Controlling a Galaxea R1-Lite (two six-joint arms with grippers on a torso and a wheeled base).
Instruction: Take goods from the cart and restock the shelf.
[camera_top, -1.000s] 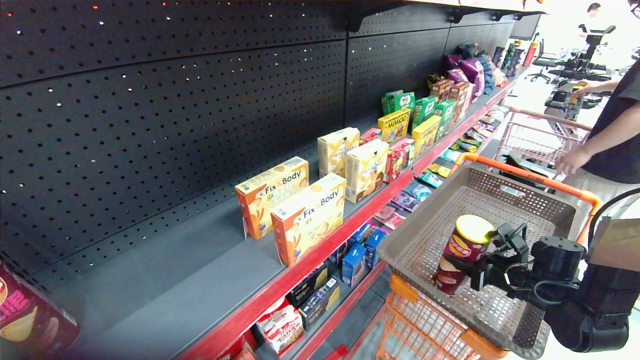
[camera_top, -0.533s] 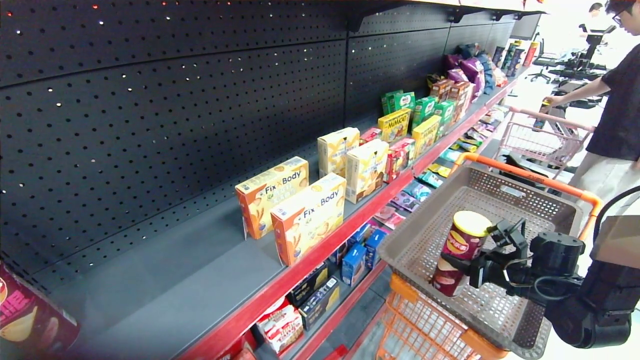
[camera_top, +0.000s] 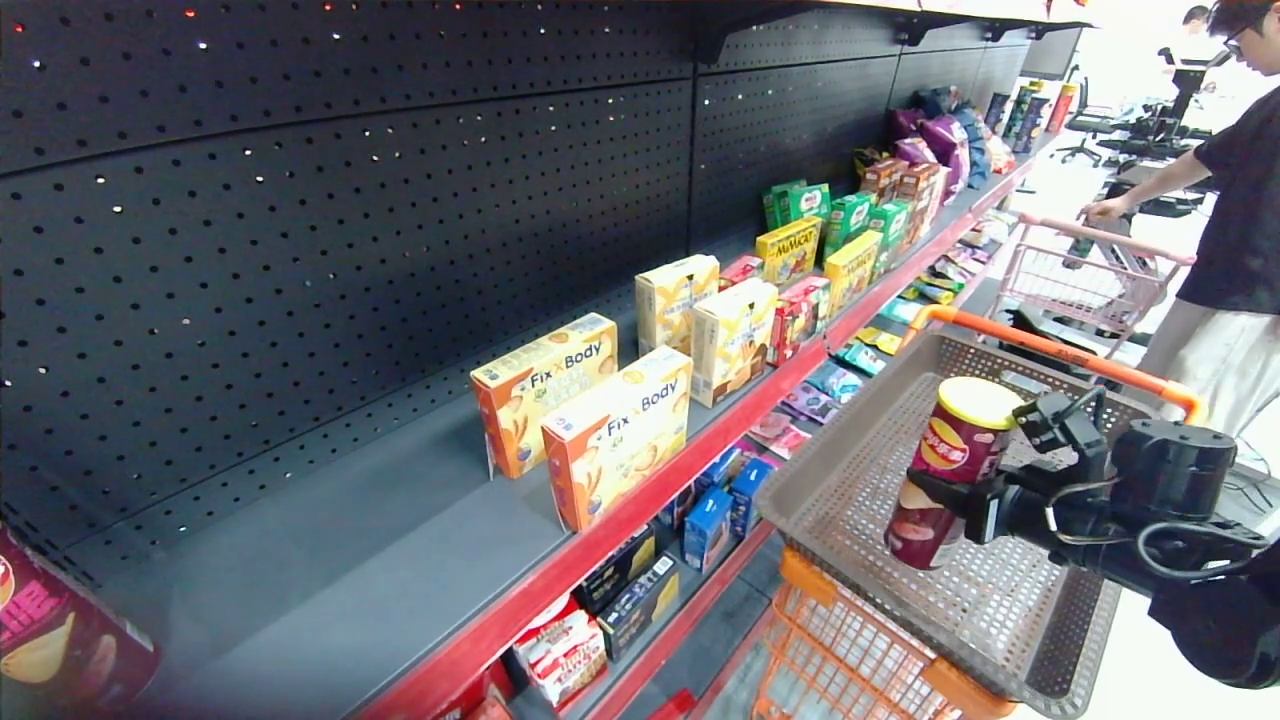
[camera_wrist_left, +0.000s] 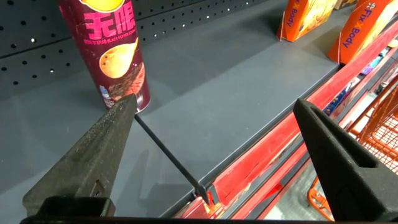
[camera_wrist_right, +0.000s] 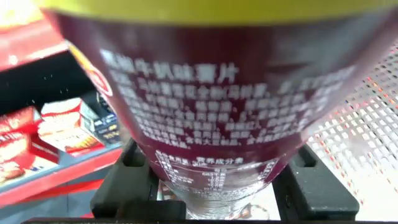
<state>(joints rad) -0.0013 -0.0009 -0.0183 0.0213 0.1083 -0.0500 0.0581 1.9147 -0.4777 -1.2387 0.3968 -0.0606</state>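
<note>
My right gripper (camera_top: 990, 495) is shut on a maroon chip can (camera_top: 945, 470) with a yellow lid. It holds the can upright, a little above the floor of the grey basket (camera_top: 840, 480) on the orange cart. In the right wrist view the can (camera_wrist_right: 211, 106) sits between the black fingers (camera_wrist_right: 127, 183). A second maroon chip can (camera_wrist_left: 115, 53) stands on the grey shelf (camera_wrist_left: 236, 93), at its left end (camera_top: 45, 630). My left gripper (camera_wrist_left: 211, 155) hangs open over the shelf's red front edge, near that can and apart from it.
Two orange cracker boxes (camera_top: 580, 420) stand mid-shelf, with several yellow, red and green boxes (camera_top: 740, 310) farther right. Bare shelf board (camera_top: 330, 550) lies between the left can and the orange boxes. Lower shelves hold goods. A person stands at a pink cart (camera_top: 1085, 280).
My right gripper has lifted the chip can higher and slightly right above the basket. The left arm has stayed still.
</note>
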